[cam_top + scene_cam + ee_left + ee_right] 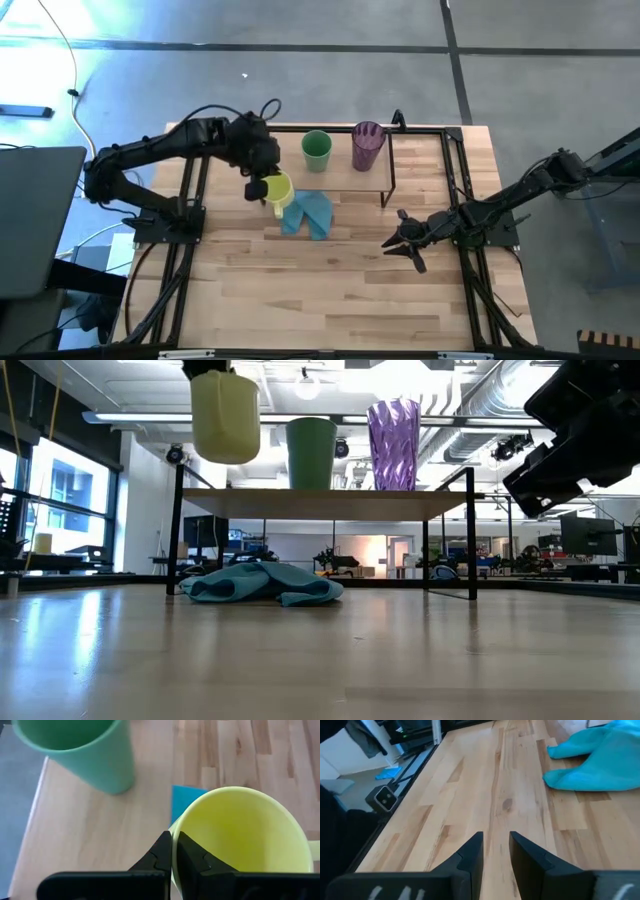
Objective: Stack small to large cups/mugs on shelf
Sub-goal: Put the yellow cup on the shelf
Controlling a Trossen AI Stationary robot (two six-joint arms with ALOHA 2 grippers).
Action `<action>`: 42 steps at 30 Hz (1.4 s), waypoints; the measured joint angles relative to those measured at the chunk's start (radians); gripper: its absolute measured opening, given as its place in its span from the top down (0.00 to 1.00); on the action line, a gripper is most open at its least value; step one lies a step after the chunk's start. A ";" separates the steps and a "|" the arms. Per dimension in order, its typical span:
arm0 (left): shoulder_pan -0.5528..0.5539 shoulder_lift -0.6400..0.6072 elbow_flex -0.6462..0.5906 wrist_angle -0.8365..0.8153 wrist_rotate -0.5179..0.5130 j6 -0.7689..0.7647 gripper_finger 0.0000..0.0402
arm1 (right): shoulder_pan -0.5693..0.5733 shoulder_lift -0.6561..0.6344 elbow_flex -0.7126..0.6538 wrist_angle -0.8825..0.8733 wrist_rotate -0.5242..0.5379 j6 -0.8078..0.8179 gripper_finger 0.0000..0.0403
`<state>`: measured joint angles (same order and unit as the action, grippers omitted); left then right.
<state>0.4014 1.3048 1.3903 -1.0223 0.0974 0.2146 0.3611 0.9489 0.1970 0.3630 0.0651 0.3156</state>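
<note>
High view: the left gripper (pixel 262 187) carries the mug (pixel 277 189) over the worktop (pixel 330 290), just off the shelf (pixel 340 172) at its left front corner and partly above the blue cloth (pixel 308 213). The green cup (pixel 316 149) and the purple tumbler (pixel 366 145) stand upright on the shelf, side by side and apart. In the left wrist view the gripper's fingers (pixel 162 857) pinch the mug's wall at the rim, one inside and one outside; a rim grip of this kind leaves the mug's base free, probably so that it can be lowered onto or into another cup. In the low view the mug (pixel 225 415) hangs mouth-up with its base above the level of the shelf top (pixel 330 502), a height that would clear the board's edge. The right gripper (pixel 408 243) waits low over the worktop in front of the shelf's right end, well apart from the cups; its fingers (pixel 472 852) stand narrowly parted with nothing between them. The mug's handle is cut off at the edge of the left wrist view, and the left gripper itself is cropped at the top of the low view. Whether the cloth touches the shelf legs cannot be told.
</note>
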 joint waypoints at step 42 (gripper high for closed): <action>0.333 0.233 0.275 -0.106 0.171 0.332 1.00 | 0.000 0.000 0.000 0.004 0.057 0.024 0.79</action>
<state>0.7346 1.5380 1.6649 -1.1287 0.2682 0.5462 0.3607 0.9489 0.1970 0.3672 0.1219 0.3397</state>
